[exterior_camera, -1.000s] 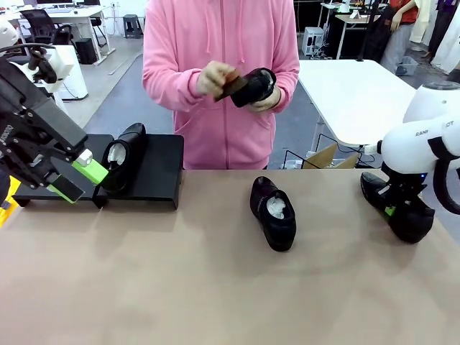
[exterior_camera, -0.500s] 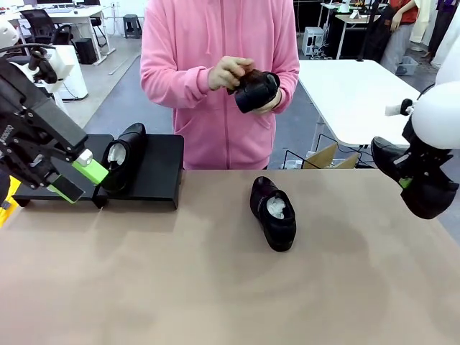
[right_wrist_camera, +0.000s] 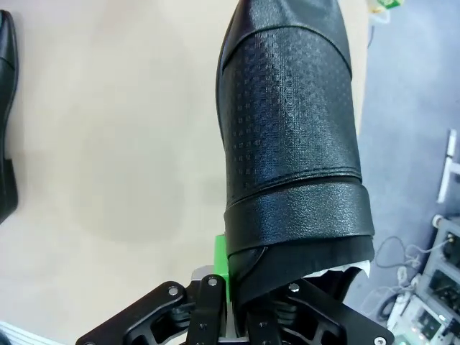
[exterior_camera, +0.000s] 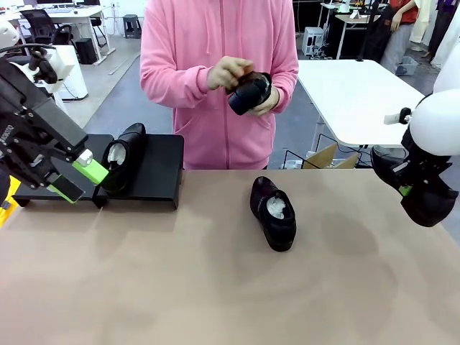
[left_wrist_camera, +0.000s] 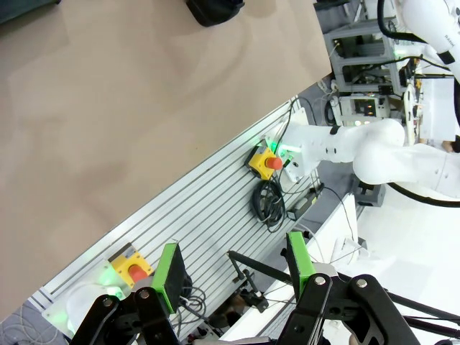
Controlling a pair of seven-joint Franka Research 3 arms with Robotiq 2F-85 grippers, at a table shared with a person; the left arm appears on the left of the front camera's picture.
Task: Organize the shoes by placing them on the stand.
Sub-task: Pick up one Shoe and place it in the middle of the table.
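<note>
One glossy black shoe (exterior_camera: 122,157) lies on the low black stand (exterior_camera: 159,176) at the far left. My left gripper (exterior_camera: 79,177) hangs open just left of it, green pads (left_wrist_camera: 169,276) apart with nothing between them. A second shoe (exterior_camera: 273,213) rests mid-table, white paper inside; its heel shows in the left wrist view (left_wrist_camera: 214,7). The person in pink holds a third shoe (exterior_camera: 249,92) in one hand and rubs it with the other. My right gripper (exterior_camera: 404,189) is shut on a fourth shoe (exterior_camera: 420,194), held above the table's right edge; that shoe (right_wrist_camera: 291,144) points away from the fingers (right_wrist_camera: 221,267).
The tan table (exterior_camera: 215,287) has bare room in front and between the middle shoe and the stand. A white table (exterior_camera: 359,93) stands behind at the right. The stand's left section (exterior_camera: 50,194) lies behind my left gripper. The mid-table shoe's edge (right_wrist_camera: 6,122) shows at the left.
My right gripper has lifted its shoe off the table and swung it toward the right edge. The person has turned the shoe in their hand. My left arm stayed still.
</note>
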